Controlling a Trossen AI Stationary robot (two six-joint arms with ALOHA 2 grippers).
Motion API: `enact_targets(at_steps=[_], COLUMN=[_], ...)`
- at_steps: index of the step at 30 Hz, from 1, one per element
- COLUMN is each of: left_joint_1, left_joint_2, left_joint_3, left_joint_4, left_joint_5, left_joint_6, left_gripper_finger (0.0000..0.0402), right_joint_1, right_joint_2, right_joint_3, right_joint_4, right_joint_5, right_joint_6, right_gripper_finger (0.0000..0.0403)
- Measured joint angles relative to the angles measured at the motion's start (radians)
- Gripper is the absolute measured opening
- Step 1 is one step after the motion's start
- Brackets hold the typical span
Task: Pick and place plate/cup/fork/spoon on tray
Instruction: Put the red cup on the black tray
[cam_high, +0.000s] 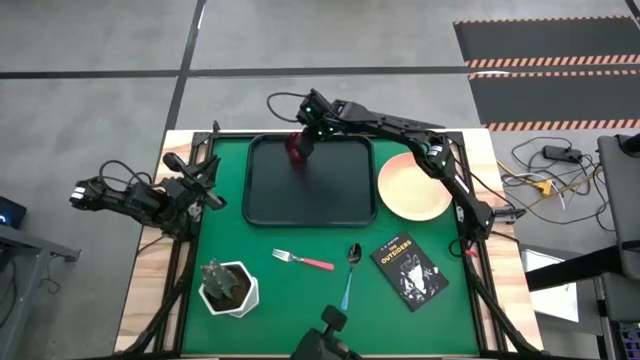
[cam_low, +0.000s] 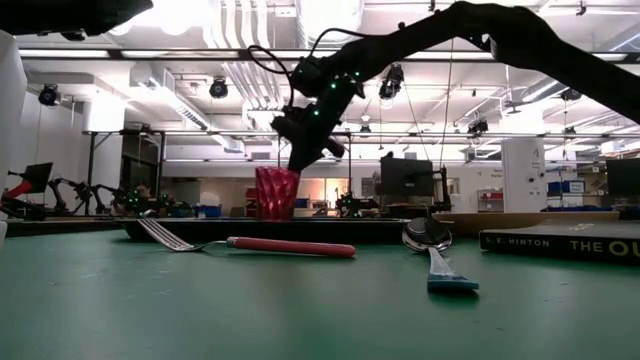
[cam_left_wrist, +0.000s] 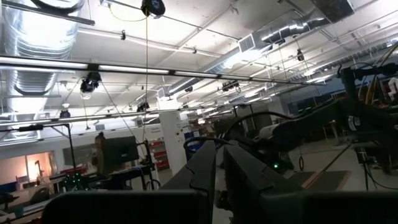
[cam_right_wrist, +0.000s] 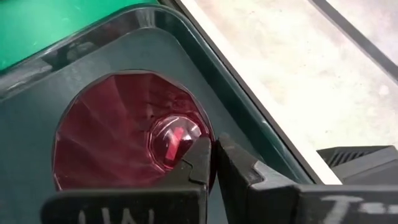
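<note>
The dark red cup (cam_high: 296, 150) stands upright over the far part of the black tray (cam_high: 330, 190); in the low view the cup (cam_low: 277, 192) is level with the tray's rim, and I cannot tell if its base touches the tray. My right gripper (cam_high: 303, 140) is shut on it from above. The peach-orange plate (cam_high: 415, 187) lies on the green mat to the right of the tray. The fork (cam_high: 302, 260) and the spoon (cam_high: 350, 268) lie near the front. My left gripper (cam_high: 205, 185) waits shut and empty at the table's left edge. My right gripper (cam_right_wrist: 214, 146) pinches the cup's rim (cam_right_wrist: 210, 134) on one side, one finger (cam_right_wrist: 198, 160) inside the cup and one (cam_right_wrist: 236, 163) outside. The fingers come from above, slanting down. The cup stays upright over the tray's floor (cam_right_wrist: 93, 56).
A black book (cam_high: 410, 270) with white lettering lies at the front right. A white pot with a green plant (cam_high: 230, 288) stands at the front left. The tray's near half is bare.
</note>
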Motion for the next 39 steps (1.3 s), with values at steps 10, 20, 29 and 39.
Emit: enact_targets(at_steps=[10, 20, 29, 39], left_joint_1=[0.0, 0.0, 0.0, 0.0], left_joint_2=[0.0, -0.001, -0.001, -0.002], left_joint_3=[-0.001, -0.001, -0.001, -0.001], left_joint_4=[0.0, 0.001, 0.0, 0.002], left_joint_5=[0.0, 0.0, -0.001, 0.0], left_joint_6=[0.0, 0.0, 0.0, 0.0], left_gripper_finger=[0.0015, 0.0015, 0.0015, 0.0015], right_joint_1=[0.0, -0.004, -0.002, 0.001], right_joint_2=[0.0, -0.073, -0.087, -0.082], right_joint_3=[-0.005, 0.097, -0.012, -0.301], right_joint_4=[0.01, -0.226, -0.301, 0.172], right_joint_5=[0.027, 0.025, 0.024, -0.065], right_joint_6=[0.026, -0.013, -0.06, 0.011], right_gripper_finger=[0.0089, 0.0108, 0.0031, 0.0009])
